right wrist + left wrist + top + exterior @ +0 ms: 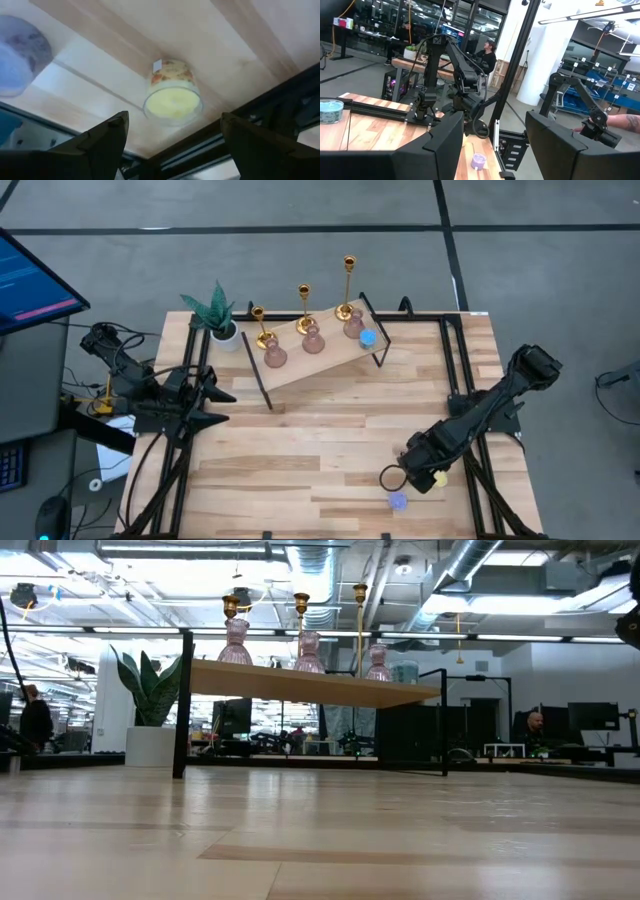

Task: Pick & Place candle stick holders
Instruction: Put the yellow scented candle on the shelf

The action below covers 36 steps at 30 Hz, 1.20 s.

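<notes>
- Right end effector (437,477), lower right of the high view, stands wide and empty over a yellow candle (172,97).
- Your candlesticks (303,307) sit upper centre; lowering and closing here grabs the yellow candle.

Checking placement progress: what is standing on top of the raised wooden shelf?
On the shelf stand three gold candlesticks, three pink holders and a small blue candle. Nothing there appears covered; the potted plant stands beside it.

3 gold candlesticks (304,307) and 3 pink bulbous holders (312,340) stand upright on the raised shelf (320,360).
</notes>
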Each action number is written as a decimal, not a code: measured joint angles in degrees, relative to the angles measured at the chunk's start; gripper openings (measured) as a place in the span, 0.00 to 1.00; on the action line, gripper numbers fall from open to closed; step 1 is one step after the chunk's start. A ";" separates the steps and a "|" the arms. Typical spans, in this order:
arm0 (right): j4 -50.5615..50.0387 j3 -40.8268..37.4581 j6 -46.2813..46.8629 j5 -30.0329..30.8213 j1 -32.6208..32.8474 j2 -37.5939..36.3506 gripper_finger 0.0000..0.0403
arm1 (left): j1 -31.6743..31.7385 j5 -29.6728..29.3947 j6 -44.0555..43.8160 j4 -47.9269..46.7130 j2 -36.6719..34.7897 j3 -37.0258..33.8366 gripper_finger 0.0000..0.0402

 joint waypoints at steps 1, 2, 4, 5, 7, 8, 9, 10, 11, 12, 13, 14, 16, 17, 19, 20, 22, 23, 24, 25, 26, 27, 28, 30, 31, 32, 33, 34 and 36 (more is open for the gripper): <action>0.08 0.00 0.00 0.61 0.26 0.00 0.76 | 0.02 0.00 0.02 -0.04 0.02 0.00 0.53; 0.09 0.00 0.04 1.47 0.41 0.00 0.76 | 0.00 0.01 0.02 -0.11 0.02 0.00 0.53; 0.11 0.00 0.32 3.03 0.74 0.00 0.76 | 0.02 -0.02 0.06 -0.45 0.07 0.00 0.53; 0.11 0.00 0.40 3.63 0.94 0.00 0.76 | 0.01 0.01 0.10 -0.48 0.07 0.00 0.53; 0.13 -0.01 1.07 4.85 1.38 0.00 0.76 | 0.00 0.01 0.17 -0.53 0.07 0.00 0.53; 0.33 -0.17 1.57 5.08 1.59 0.00 0.76 | 0.02 0.01 0.17 -0.60 0.07 0.00 0.53; 0.69 -0.51 2.22 5.37 1.84 0.00 0.76 | 0.01 0.01 0.17 -0.68 0.07 0.00 0.53; 1.10 -1.06 2.88 5.35 2.21 0.00 0.76 | 0.02 0.01 0.17 -0.74 0.07 0.00 0.53; 1.83 -1.79 3.57 5.37 2.67 0.00 0.76 | 0.00 0.01 0.17 -0.78 0.07 0.00 0.53; 3.06 -2.65 4.48 5.35 3.11 0.00 0.76 | 0.00 0.01 0.17 -0.82 0.07 0.00 0.53; 4.73 -3.67 5.46 5.30 3.63 0.00 0.76 | 0.00 0.01 0.17 -0.82 0.07 0.00 0.53; 6.48 -4.61 6.43 5.04 4.10 0.02 0.76 | 0.02 0.01 0.17 -0.82 0.07 0.00 0.53; 10.29 -6.20 7.85 4.30 4.95 0.03 0.76 | 0.00 0.01 0.17 -0.82 0.07 0.00 0.53; 12.09 -6.90 8.53 4.17 5.33 0.04 0.76 | 0.00 0.01 0.17 -0.82 0.07 0.00 0.53; 14.44 -8.30 9.85 4.17 6.13 0.03 0.76 | 0.01 0.01 0.17 -0.82 0.07 0.00 0.53; 14.65 -8.81 10.37 4.19 6.50 0.04 0.76 | 0.01 0.01 0.17 -0.82 0.07 0.00 0.53; 14.96 -9.42 11.14 4.24 7.25 0.04 0.76 | 0.00 0.01 0.17 -0.82 0.07 0.00 0.53; 15.24 -9.75 11.28 4.22 7.56 0.04 0.76 | 0.00 -0.01 0.17 -0.80 0.07 0.00 0.53; 15.49 -10.13 11.33 4.21 7.85 0.04 0.76 | 0.01 -0.01 0.17 -0.80 0.07 0.00 0.53; 15.64 -10.52 11.34 4.20 8.08 0.04 0.76 | 0.00 -0.02 0.17 -0.78 0.07 0.00 0.53; 16.20 -10.99 11.34 4.21 8.27 0.04 0.76 | 0.02 -0.02 0.15 -0.78 0.07 0.00 0.53; 17.20 -11.53 11.39 4.22 8.48 0.04 0.76 | 0.00 -0.02 0.15 -0.74 0.07 0.00 0.53; 18.38 -12.10 11.69 4.26 8.59 0.04 0.76 | 0.00 -0.02 0.15 -0.69 0.07 0.00 0.53; 20.18 -13.14 12.46 4.50 8.59 0.04 0.76 | 0.00 -0.02 0.13 -0.57 0.07 0.00 0.53; 20.52 -13.38 12.65 4.69 8.59 0.04 0.76 | 0.02 -0.02 -0.03 -0.53 0.07 0.00 0.53; 20.91 -13.50 12.72 4.73 8.59 0.04 0.76 | 0.02 -0.02 -0.05 -0.50 0.07 0.00 0.53; 21.09 -13.57 12.80 4.88 8.59 0.04 0.75 | 0.01 -0.02 -0.05 -0.48 0.07 0.00 0.53; 21.06 -13.64 12.81 4.88 8.59 0.04 0.74 | 0.00 -0.02 -0.05 -0.48 0.07 0.00 0.53; 20.88 -13.70 12.81 4.81 8.59 0.04 0.71 | 0.01 -0.02 -0.05 -0.44 0.07 0.00 0.53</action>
